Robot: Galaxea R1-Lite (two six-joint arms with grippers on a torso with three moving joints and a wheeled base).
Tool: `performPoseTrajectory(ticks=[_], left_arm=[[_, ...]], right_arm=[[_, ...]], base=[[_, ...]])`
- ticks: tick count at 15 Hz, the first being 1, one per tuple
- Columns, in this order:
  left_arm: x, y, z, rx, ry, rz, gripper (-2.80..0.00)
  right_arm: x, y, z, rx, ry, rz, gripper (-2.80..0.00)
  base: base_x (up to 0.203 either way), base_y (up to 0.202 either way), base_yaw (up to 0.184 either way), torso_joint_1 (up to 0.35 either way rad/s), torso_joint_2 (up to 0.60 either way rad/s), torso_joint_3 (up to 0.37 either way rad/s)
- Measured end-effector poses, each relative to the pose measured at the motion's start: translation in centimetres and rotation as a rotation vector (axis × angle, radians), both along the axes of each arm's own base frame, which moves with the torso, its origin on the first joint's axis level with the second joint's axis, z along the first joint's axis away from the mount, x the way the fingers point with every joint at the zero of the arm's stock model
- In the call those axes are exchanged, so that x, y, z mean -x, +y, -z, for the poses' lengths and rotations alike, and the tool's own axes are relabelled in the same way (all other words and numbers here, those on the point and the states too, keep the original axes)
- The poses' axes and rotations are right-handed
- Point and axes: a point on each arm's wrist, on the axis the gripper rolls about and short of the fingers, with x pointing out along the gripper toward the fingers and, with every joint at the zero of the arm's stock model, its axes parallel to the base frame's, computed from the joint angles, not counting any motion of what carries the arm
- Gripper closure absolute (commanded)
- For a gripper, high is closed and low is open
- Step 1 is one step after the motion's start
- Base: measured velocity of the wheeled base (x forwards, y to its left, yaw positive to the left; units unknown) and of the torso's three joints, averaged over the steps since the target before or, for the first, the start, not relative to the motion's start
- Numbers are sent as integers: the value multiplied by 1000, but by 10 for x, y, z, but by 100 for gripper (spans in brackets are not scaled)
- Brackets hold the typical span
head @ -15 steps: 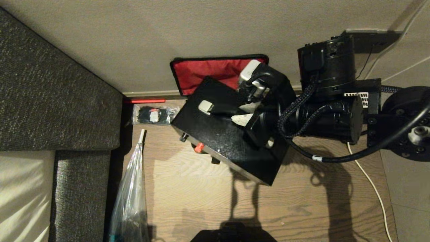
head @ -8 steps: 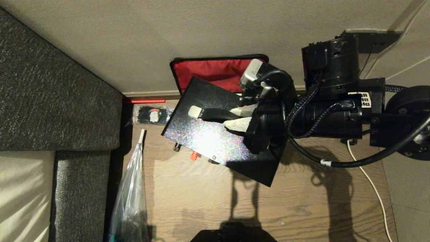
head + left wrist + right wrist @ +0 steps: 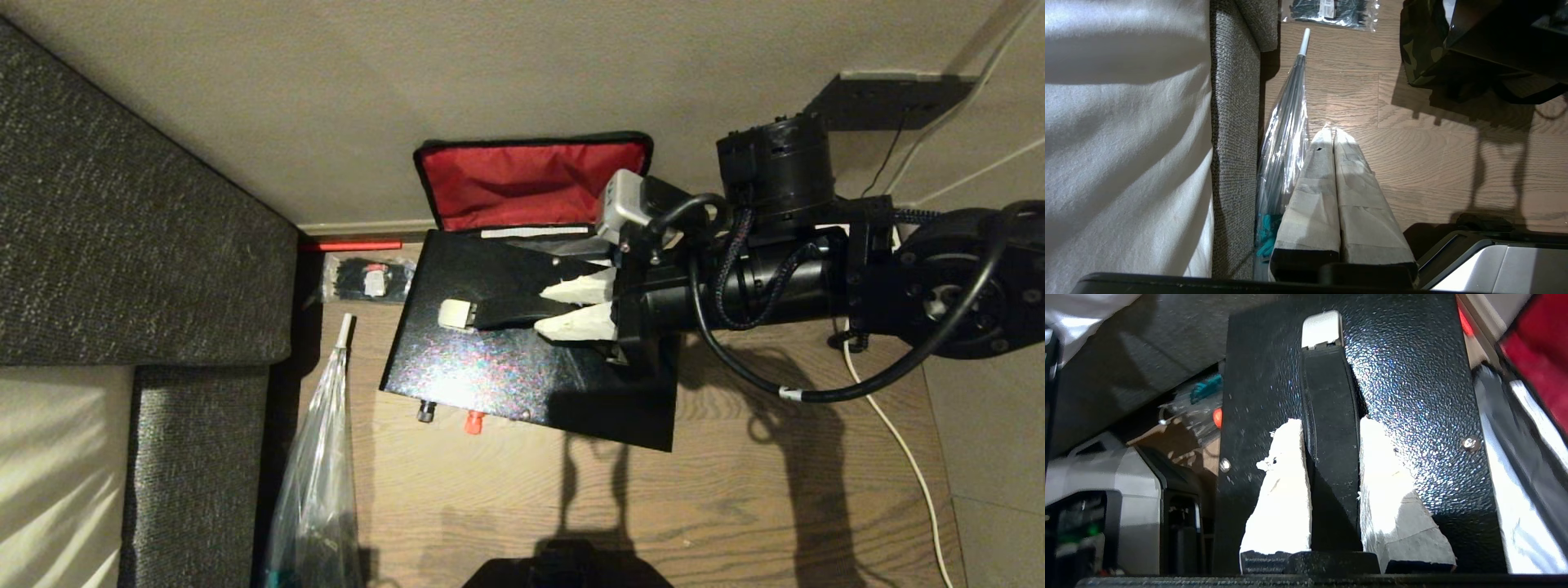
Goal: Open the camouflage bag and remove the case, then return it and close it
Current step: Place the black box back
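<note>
My right gripper is clamped on the handle of the case, one white finger pressed to each side of the black strap. The case hangs from that grip, its broad face turned up, over the bag, which stands on the wood floor. The bag's red-lined flap lies open against the wall behind. My left gripper hangs idle near the sofa, fingers together, holding nothing.
</note>
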Motion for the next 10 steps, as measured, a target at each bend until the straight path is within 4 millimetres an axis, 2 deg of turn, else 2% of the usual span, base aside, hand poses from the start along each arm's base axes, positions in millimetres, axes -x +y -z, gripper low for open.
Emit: performPoseTrajectory(ticks=[5, 10], left_arm=[[0, 0, 0, 0, 0, 0, 0], [0, 0, 0, 0, 0, 0, 0]], right_arm=[[-28, -8, 7, 5, -2, -42, 0], [-50, -4, -1, -17, 11, -102, 0]], base=[[0, 0, 0, 0, 0, 0], [0, 0, 0, 0, 0, 0]])
